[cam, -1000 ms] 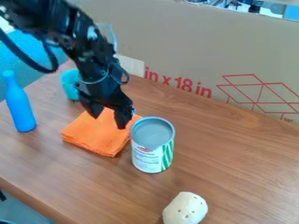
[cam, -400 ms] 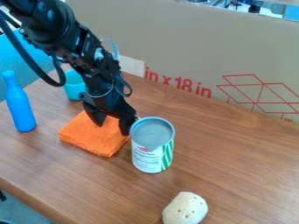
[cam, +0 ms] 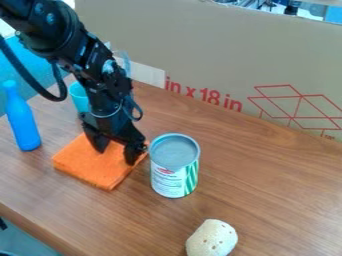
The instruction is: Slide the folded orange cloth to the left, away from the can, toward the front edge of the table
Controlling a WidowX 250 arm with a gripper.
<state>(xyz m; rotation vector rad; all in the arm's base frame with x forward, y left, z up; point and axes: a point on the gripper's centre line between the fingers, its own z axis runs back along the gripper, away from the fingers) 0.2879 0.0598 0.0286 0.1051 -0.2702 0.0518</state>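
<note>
Now, gripper: its 2 fingers are standing well apart over the orange cloth, seemingly touching it; whether they are pinching fabric, I cannot tell.
Orange cloth: lying folded between bottle and can, risking rucking or unfolding — fingers dragging only its top layer.
Can: risking a knock from a finger swinging back.
Shift: gripper and orange cloth are sitting nearer the bottle than 1 second earlier — the can is staying put.

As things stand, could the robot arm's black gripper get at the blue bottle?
Probably, but not straight down: the gripper is over the orange cloth, right of the blue bottle. Nothing visible stands between them.
</note>
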